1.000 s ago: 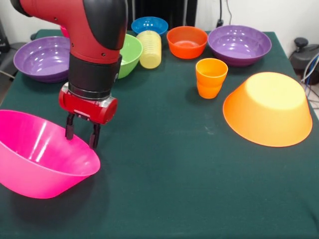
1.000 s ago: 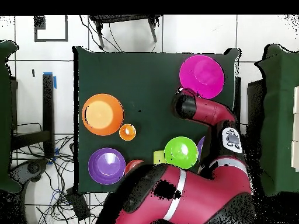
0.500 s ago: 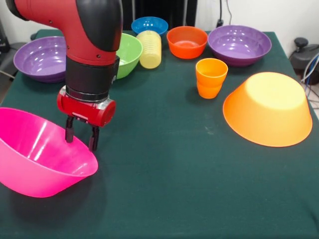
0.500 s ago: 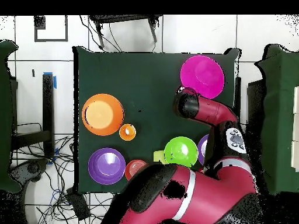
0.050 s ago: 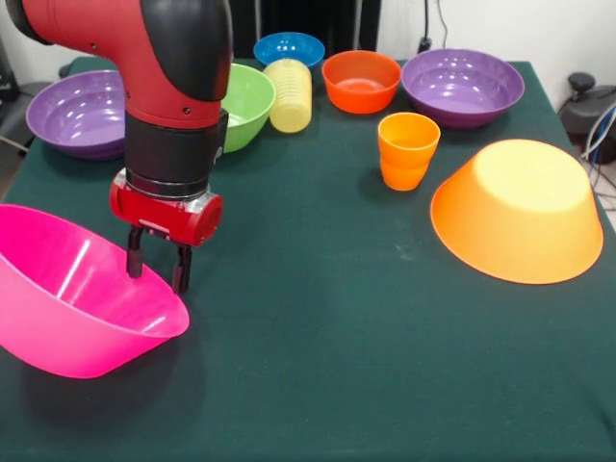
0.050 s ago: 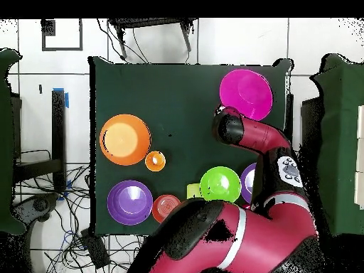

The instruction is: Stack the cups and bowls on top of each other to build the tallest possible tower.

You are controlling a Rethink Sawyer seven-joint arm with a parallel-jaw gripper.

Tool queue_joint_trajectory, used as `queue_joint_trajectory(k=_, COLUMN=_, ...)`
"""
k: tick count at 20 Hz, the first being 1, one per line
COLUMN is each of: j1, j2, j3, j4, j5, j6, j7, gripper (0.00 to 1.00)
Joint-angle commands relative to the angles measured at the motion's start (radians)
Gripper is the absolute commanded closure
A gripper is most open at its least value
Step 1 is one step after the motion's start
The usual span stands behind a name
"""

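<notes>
Gripper (image 5: 154,268) pointing down, fingers (image 5: 134,258) straddling the far rim of the pink bowl (image 5: 77,294): one finger inside the rim, the other outside. Whether clamped on the rim: cannot tell. Pink bowl tilted, opening turned up and toward the arm, at 8 o'clock on the table (image 5: 337,318) in the front view.

Large orange bowl (image 5: 518,210) upside down at 3 o'clock. Orange cup (image 5: 407,150) upright, just toward centre from it. Along 11 to 1 o'clock: purple bowl (image 5: 82,111), green bowl (image 5: 241,104) partly behind the arm, yellow cup (image 5: 289,94) on its side touching the green bowl, blue bowl (image 5: 289,48), orange-red bowl (image 5: 361,80), second purple bowl (image 5: 462,85).

Dark green cloth on the table. Overhead: white tiled floor (image 6: 234,41), cables (image 6: 75,234) at 8 o'clock off the table.
</notes>
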Motion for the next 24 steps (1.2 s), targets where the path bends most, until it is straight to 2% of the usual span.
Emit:
queue_joint_trajectory(k=1, j1=0.023, j2=0.002, j3=0.084, j4=-0.002, j5=-0.078, j6=0.190, j7=-0.097, gripper=0.00)
queue_joint_trajectory(k=5, j1=0.012, j2=-0.014, j3=0.104, j4=-0.011, j5=-0.093, j6=0.227, j7=-0.144, gripper=0.00)
queue_joint_trajectory(k=9, j1=-0.018, j2=-0.032, j3=0.159, j4=-0.038, j5=-0.095, j6=0.350, j7=-0.241, gripper=0.00)
queue_joint_trajectory(k=10, j1=-0.024, j2=-0.035, j3=0.169, j4=-0.041, j5=-0.101, j6=0.355, j7=-0.254, gripper=0.00)
queue_joint_trajectory(k=18, j1=-0.044, j2=-0.022, j3=0.199, j4=-0.068, j5=-0.196, j6=0.243, j7=-0.240, gripper=0.00)
queue_joint_trajectory(k=24, j1=-0.059, j2=-0.017, j3=0.229, j4=-0.117, j5=-0.263, j6=0.248, j7=-0.263, gripper=0.00)
